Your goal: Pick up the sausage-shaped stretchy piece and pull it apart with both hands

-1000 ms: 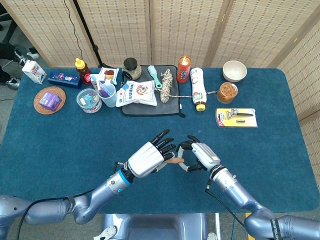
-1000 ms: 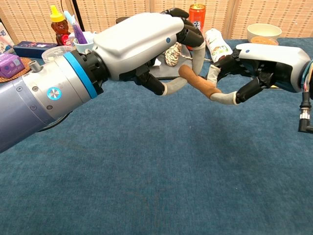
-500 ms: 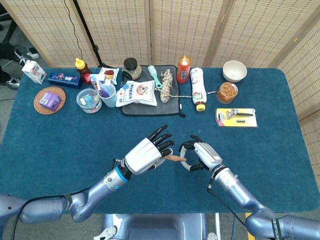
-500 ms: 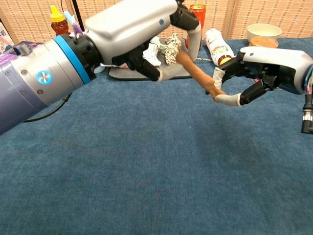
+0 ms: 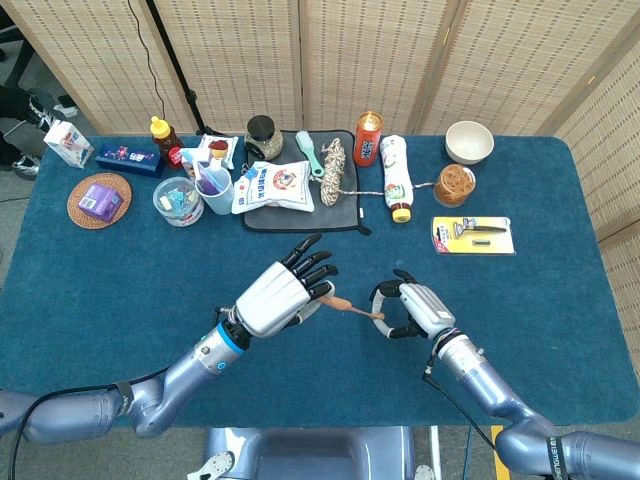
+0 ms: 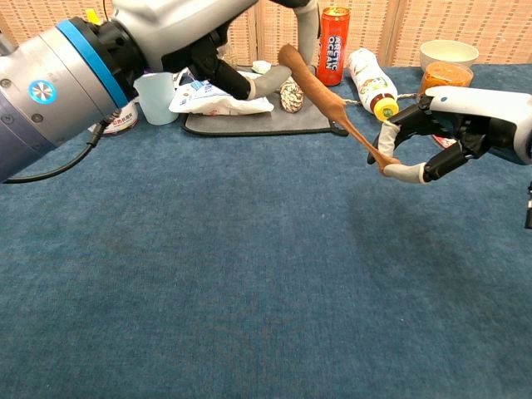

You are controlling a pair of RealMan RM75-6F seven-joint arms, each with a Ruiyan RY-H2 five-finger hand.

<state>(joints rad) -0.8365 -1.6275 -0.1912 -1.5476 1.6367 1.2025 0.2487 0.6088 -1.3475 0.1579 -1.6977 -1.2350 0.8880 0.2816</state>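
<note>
Brown and rubbery, the sausage-shaped stretchy piece point(image 6: 332, 104) is held above the blue table point(image 5: 120, 270), drawn thin between both hands. One end is pinched by the left hand point(image 5: 280, 295), the other is clamped by the right hand point(image 6: 449, 133). The pulling step is judged to be under way; next, a wider separation is needed, with both grips kept firm.

I see my left hand point(image 5: 283, 293) and right hand point(image 5: 408, 309) gripping the stretchy piece point(image 5: 352, 306) between them, right hand at its four o'clock.
</note>
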